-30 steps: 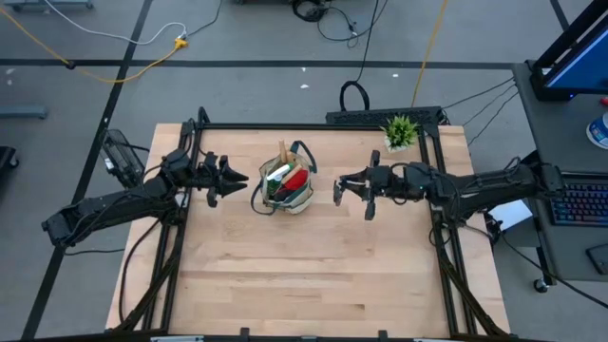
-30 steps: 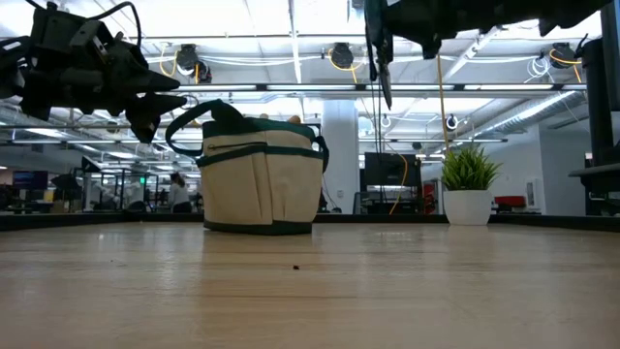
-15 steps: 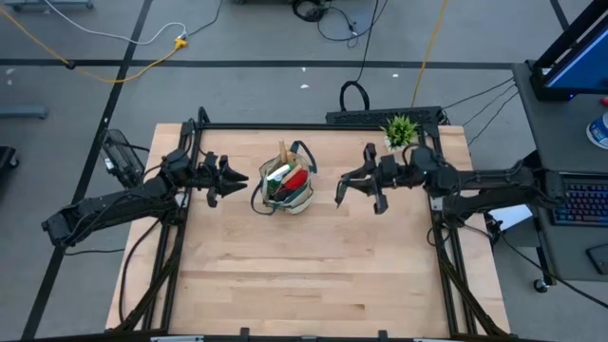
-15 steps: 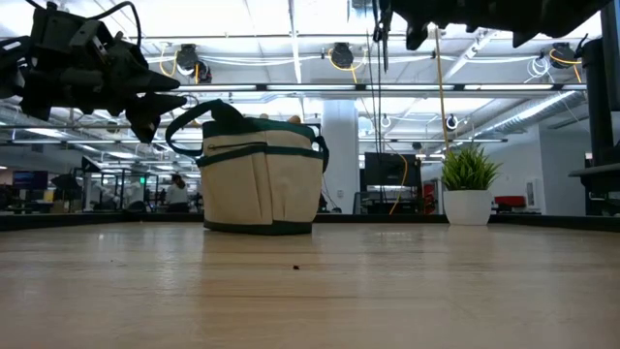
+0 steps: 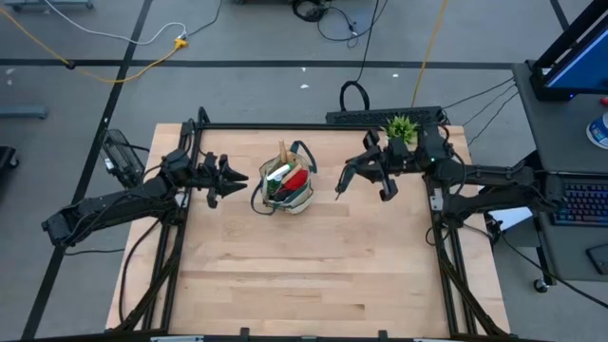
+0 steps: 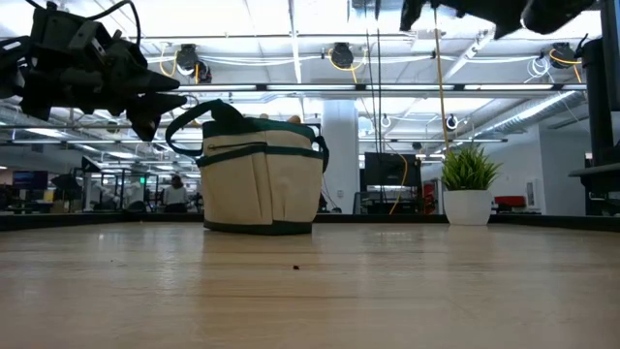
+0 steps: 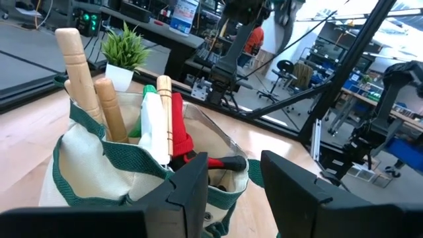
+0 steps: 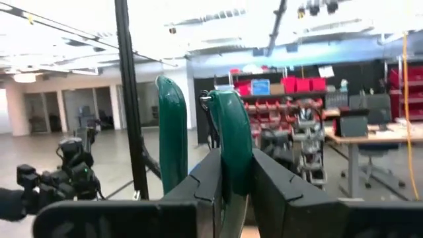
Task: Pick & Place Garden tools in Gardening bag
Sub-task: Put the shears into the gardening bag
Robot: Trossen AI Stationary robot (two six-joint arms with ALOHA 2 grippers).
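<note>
While the gardening bag (image 5: pixel 300 201) stands upright on the table (image 5: pixel 313 275), a little left of the centre of the high view, we see both arms held off the wood on either side of it. The bag already carries tools: wooden handles (image 7: pixel 76 63) stick up from its mouth, with a red glove (image 7: pixel 178 125) and a pale bottle (image 7: pixel 152 129) beside them.

Our left hand (image 5: pixel 234 179) hovers just left of the bag, near its green loop handle and apart from it. In the low view it hangs at the upper left (image 6: pixel 145 97), level with the bag's rim. Its fingers stand moderately apart with nothing between them, pointing at the bag (image 7: pixel 86 165).

Our right hand (image 5: pixel 353 179) sits right of the bag, near the small potted plant (image 5: pixel 400 130) at the upper right of the table. It is high enough that the low view catches only dark parts at its top edge. In the right wrist view the fingers are closed narrow on pruning shears (image 8: pixel 228 132) with two curved dark green handles, one of them pinched between the pads.
</note>
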